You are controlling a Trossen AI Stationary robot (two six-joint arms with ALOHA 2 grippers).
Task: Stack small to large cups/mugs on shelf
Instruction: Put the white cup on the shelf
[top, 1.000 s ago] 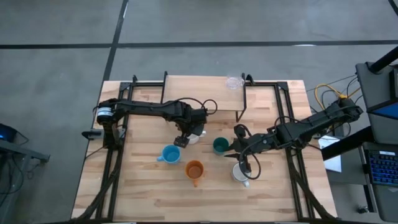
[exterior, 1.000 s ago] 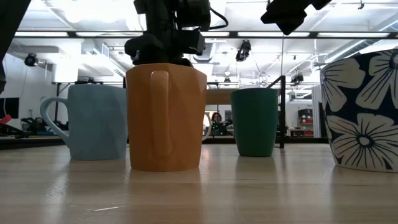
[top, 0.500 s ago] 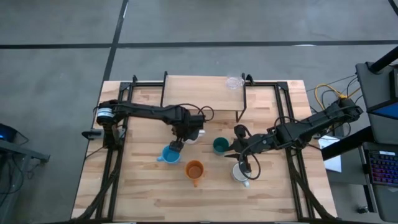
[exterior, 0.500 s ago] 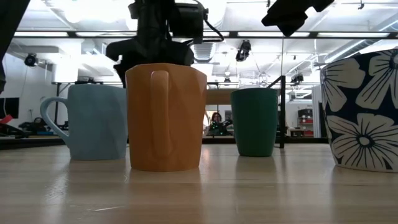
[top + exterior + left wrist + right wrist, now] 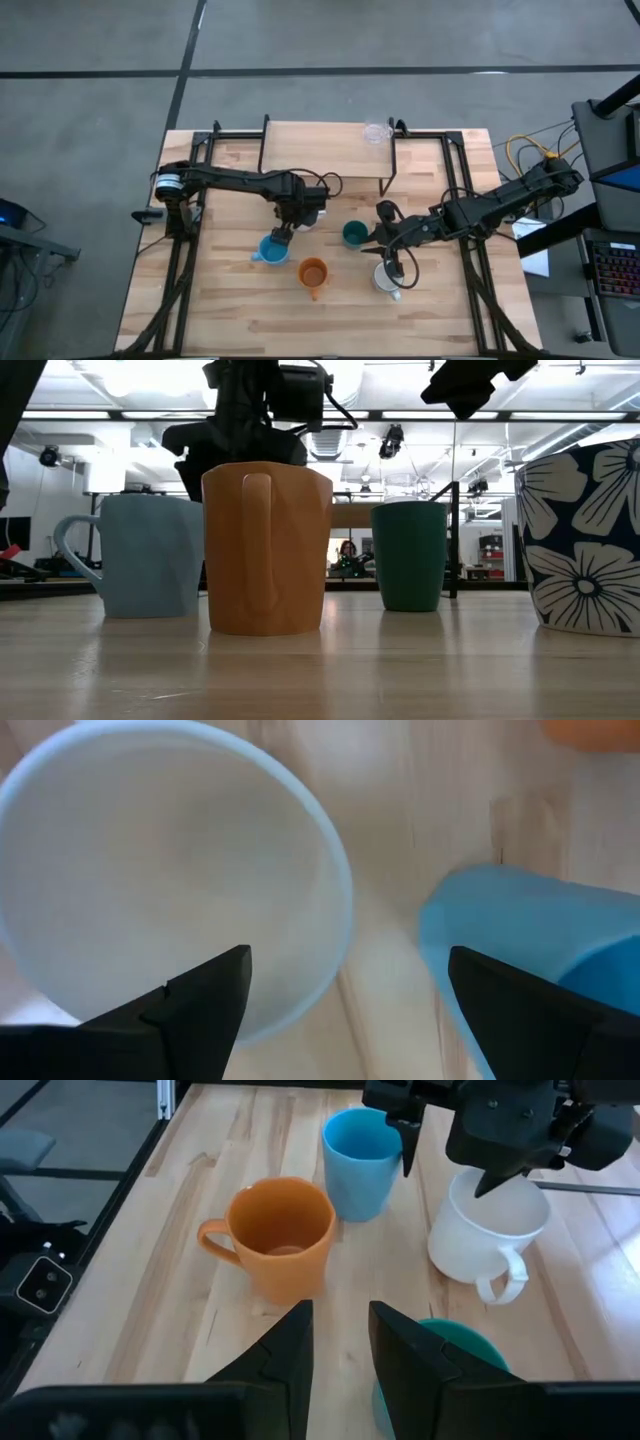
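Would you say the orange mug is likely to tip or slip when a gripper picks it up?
The orange mug stands upright on a flat base, so it is probably stable. Its smooth walls look rigid but possibly slippery. The side handle may make it swing in a rim grip.

An orange mug (image 5: 313,273) stands upright at the desk's near middle, a light blue mug (image 5: 273,248) just beside it. A white mug (image 5: 487,1237) sits beyond them, a dark teal-green cup (image 5: 354,234) to the right, and a flower-patterned mug (image 5: 588,540) nearest the right arm. A tiny clear glass (image 5: 376,132) rests on the light-wood shelf (image 5: 320,148).
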